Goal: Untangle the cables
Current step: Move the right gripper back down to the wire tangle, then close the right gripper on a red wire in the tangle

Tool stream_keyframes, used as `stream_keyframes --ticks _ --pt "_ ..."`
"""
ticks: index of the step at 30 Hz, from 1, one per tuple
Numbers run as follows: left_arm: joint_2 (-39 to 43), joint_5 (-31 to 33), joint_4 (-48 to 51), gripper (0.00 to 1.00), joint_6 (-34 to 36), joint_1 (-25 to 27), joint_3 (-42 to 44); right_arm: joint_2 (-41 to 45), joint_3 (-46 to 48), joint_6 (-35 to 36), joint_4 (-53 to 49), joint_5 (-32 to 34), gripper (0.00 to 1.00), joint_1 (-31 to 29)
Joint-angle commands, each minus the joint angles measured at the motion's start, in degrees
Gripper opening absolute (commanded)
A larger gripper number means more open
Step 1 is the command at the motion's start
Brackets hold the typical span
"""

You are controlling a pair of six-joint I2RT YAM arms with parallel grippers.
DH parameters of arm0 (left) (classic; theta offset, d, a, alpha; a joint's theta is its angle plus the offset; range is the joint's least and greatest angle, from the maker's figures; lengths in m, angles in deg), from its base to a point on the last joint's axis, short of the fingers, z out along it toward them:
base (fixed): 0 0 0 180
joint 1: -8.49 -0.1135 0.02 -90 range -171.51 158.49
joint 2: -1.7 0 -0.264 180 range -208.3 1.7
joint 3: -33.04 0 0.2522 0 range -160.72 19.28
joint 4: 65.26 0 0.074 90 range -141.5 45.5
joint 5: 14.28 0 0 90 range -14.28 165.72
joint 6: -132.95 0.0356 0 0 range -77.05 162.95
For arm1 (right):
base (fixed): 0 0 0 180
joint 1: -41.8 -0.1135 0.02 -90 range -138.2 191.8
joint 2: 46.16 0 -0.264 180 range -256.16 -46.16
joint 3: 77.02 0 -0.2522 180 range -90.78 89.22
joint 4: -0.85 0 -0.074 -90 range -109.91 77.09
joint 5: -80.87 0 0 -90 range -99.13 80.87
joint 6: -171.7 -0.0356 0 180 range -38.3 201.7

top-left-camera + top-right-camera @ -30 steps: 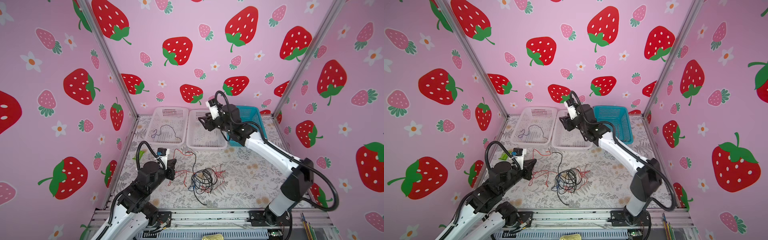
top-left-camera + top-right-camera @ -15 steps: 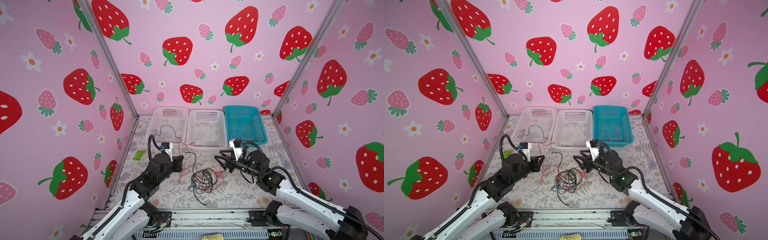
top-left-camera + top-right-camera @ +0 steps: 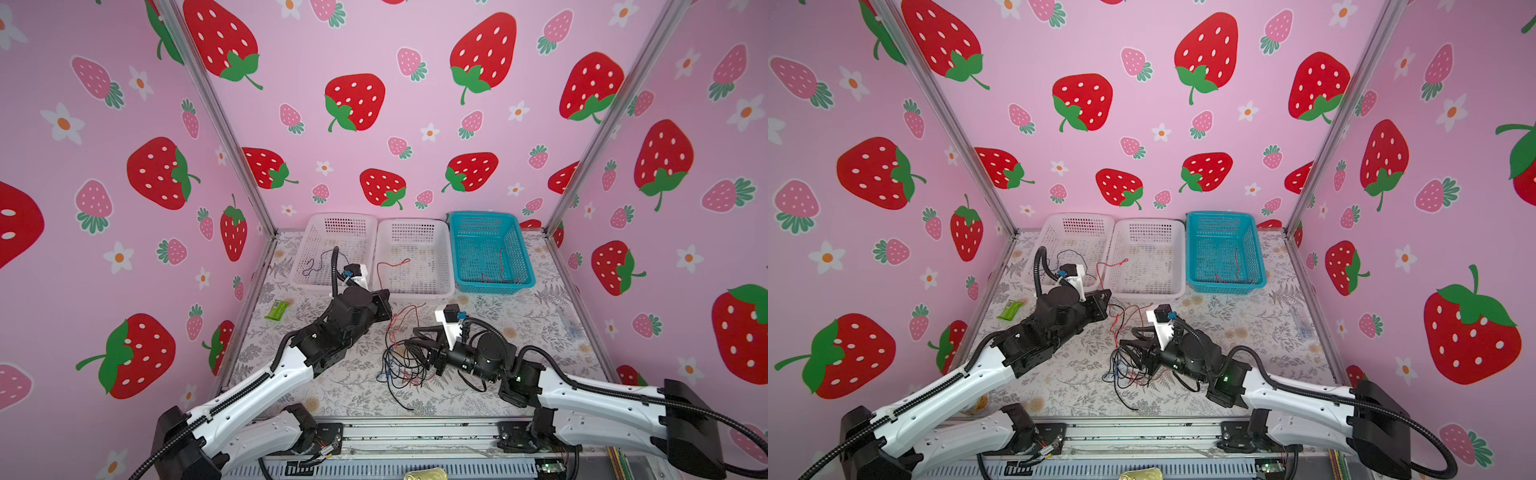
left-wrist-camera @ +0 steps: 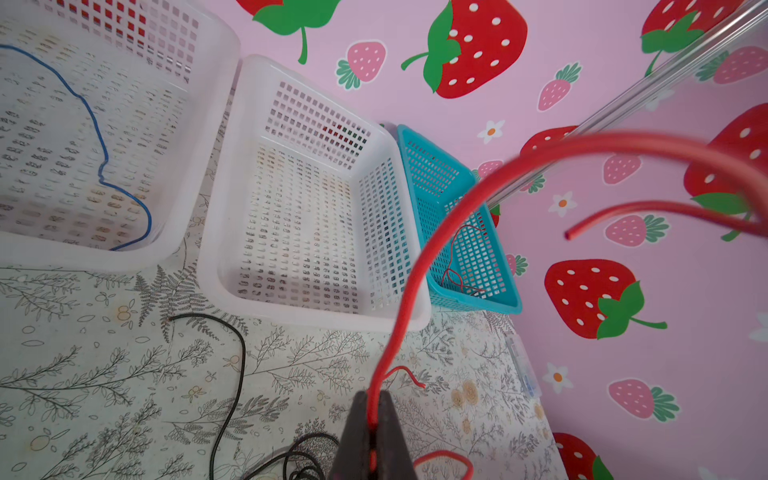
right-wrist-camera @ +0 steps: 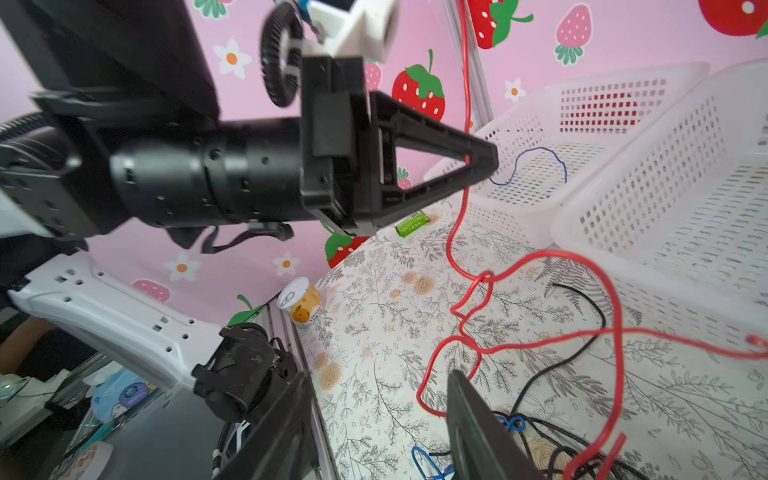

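Red thin flexible wire [image 4: 415, 257] is pinched by the pressed-together left tool [image 4: 374, 419] at 11 o'clock of the black, red and blue cable tangle [image 3: 401, 365] on the floral-patterned desk [image 3: 353, 395]. Right tool [image 3: 411, 340], spread, sits at the tangle's 3 o'clock. Step in hand: extracting one strand. Next, likely: pin the tangle, draw the wire clear.
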Motion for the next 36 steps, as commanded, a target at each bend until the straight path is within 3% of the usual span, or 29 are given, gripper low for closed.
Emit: stream_keyframes --ticks 1,6,11,23,36 --pt "-0.8 7.6 -2.5 0.00 -2.5 2.5 -4.0 -3.3 -1.9 -2.5 4.8 8.1 0.52 -2.2" --pt "-1.8 11.4 -3.7 0.00 -2.3 5.3 -5.0 -7.5 -5.2 -0.9 3.1 17.2 0.45 -5.5" --pt "-1.3 13.8 -3.9 0.00 -2.3 6.4 -4.8 -9.6 -5.4 -4.6 2.0 24.0 0.40 -5.9" --pt "0.3 14.7 -4.3 0.00 -2.5 6.8 -4.6 -13.6 -6.7 -5.0 0.4 23.4 0.27 -5.9" --pt "1.6 16.6 -4.2 0.00 -0.9 7.1 -3.5 -9.9 -3.9 -5.7 0.2 22.8 0.35 -5.9"
